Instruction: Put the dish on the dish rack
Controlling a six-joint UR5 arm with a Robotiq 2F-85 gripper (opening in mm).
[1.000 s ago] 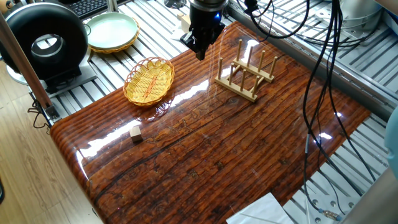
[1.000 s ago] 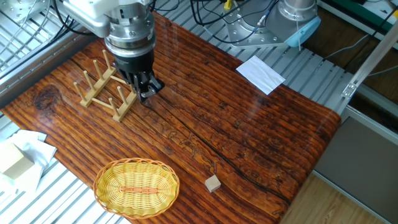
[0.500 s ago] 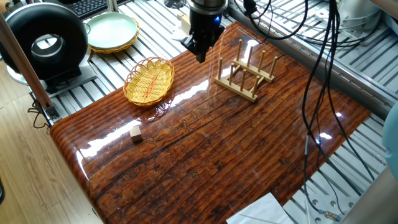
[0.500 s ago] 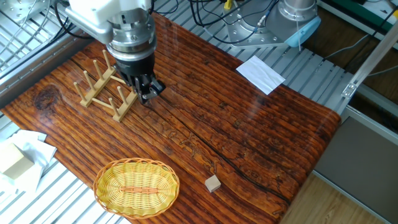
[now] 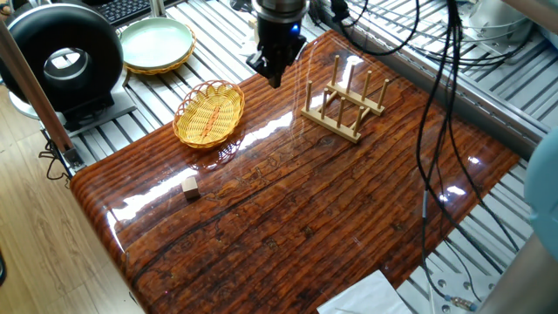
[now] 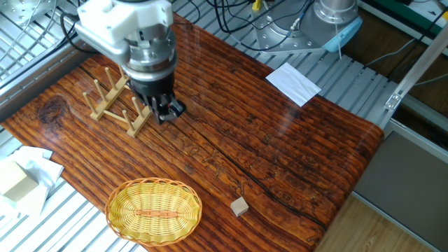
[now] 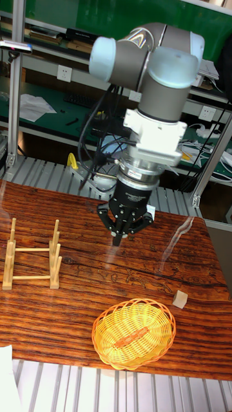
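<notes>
The dish (image 5: pixel 209 112) is a golden woven wicker basket lying flat near the table's edge, also seen as the dish (image 6: pixel 154 210) and the dish (image 7: pixel 134 333). The dish rack (image 5: pixel 344 100), light wood with upright pegs, stands on the table with nothing in it, also the dish rack (image 6: pixel 115 98) and the dish rack (image 7: pixel 32 261). My gripper (image 5: pixel 273 77) hangs above the table between the rack and the dish, apart from both. Its fingers meet in a point and hold nothing, as the gripper (image 6: pixel 168 112) and the gripper (image 7: pixel 118 238) show.
A small wooden block (image 5: pixel 190 186) lies on the table past the dish. A pale green plate (image 5: pixel 157 42) and a black round device (image 5: pixel 61 57) sit off the table's far corner. A white paper (image 6: pixel 292 82) lies at another edge. Cables hang over the rack side.
The gripper has drifted a short way from the rack side toward the dish, still shut. Dish, rack and block have not moved.
</notes>
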